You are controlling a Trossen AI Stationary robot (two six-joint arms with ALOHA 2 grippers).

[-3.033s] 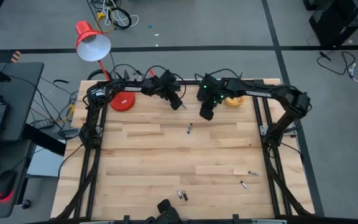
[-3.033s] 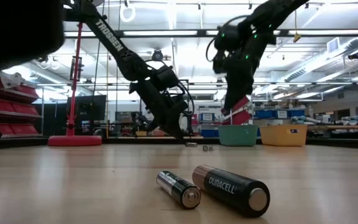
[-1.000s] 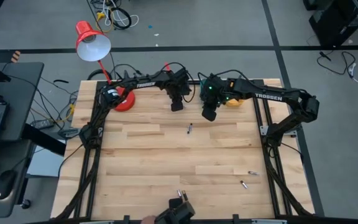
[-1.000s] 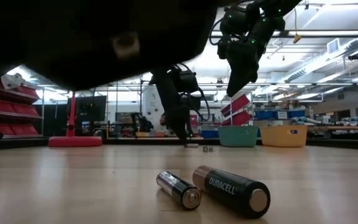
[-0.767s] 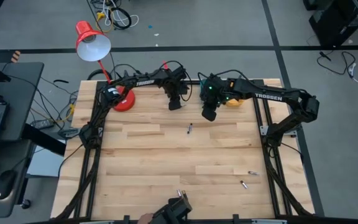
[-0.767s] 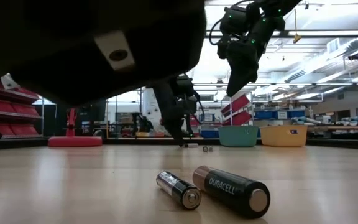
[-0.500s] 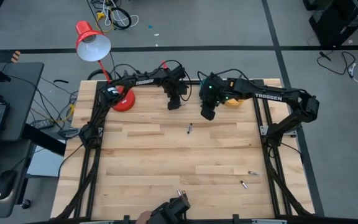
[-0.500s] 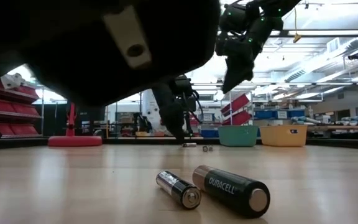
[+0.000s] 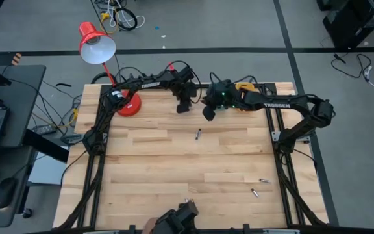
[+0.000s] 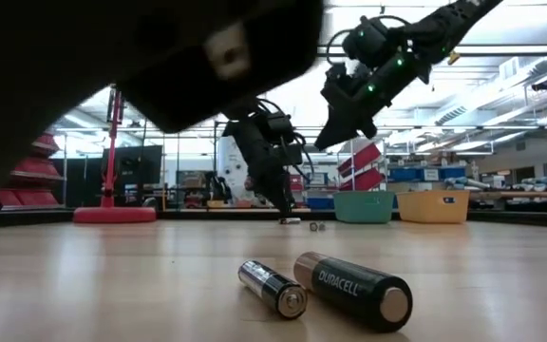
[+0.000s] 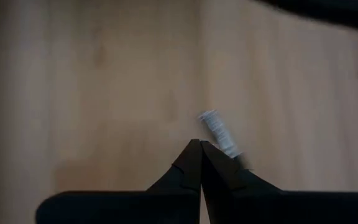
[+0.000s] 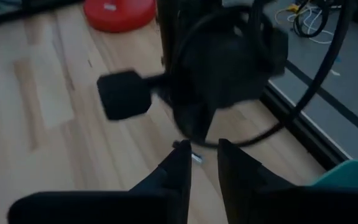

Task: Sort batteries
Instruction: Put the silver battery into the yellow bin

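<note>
Left gripper [image 9: 182, 108] hangs low at the table's [image 9: 141, 169] far edge, fingers pressed together on nothing, tips aimed at a battery [image 11: 219, 134] lying just beyond them. Right gripper [image 9: 208, 114], close beside it and raised, shows a narrow gap between its empty fingers [image 12: 178, 167]; it seems poised to assist. Other batteries lie well away: one mid-table [image 9: 198, 134], two [image 10: 326, 285] at the near edge.
</note>
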